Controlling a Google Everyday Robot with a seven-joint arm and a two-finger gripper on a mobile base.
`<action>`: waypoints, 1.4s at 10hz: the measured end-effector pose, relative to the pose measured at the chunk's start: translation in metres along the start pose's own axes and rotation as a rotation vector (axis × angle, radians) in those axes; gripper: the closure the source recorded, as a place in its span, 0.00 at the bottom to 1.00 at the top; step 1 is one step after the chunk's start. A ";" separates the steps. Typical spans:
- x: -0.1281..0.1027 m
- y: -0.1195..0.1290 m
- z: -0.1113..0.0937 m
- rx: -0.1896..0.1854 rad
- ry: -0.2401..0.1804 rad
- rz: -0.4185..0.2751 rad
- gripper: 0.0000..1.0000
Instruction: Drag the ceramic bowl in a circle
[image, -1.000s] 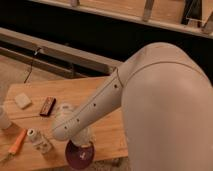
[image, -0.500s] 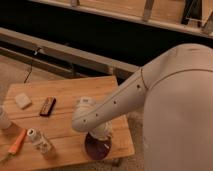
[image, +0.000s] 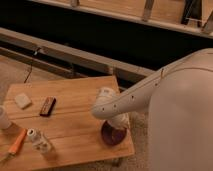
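The ceramic bowl (image: 113, 136), round, glossy and dark maroon-brown, sits on the wooden table (image: 75, 120) near its front right corner. My gripper (image: 118, 123) hangs down at a slant over the bowl at its far rim, at the end of the white arm (image: 145, 95) that reaches in from the right. The wrist and arm cover the far part of the bowl and the place where gripper and bowl meet.
On the table's left half lie a pale sponge (image: 22, 100), a dark rectangular block (image: 47, 106), a white cup (image: 4, 118) at the left edge, a small bottle (image: 39, 141) and an orange-handled tool (image: 17, 142). The bowl is close to the table's right and front edges.
The gripper and the bowl have moved together to the right and slightly away from the front edge, from the table's front middle toward its right corner. The other objects have not moved.
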 end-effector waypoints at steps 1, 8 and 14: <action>-0.030 -0.005 0.002 -0.008 -0.030 0.047 1.00; -0.147 0.003 -0.016 -0.002 -0.118 0.114 1.00; -0.177 0.039 -0.022 -0.170 -0.197 0.163 1.00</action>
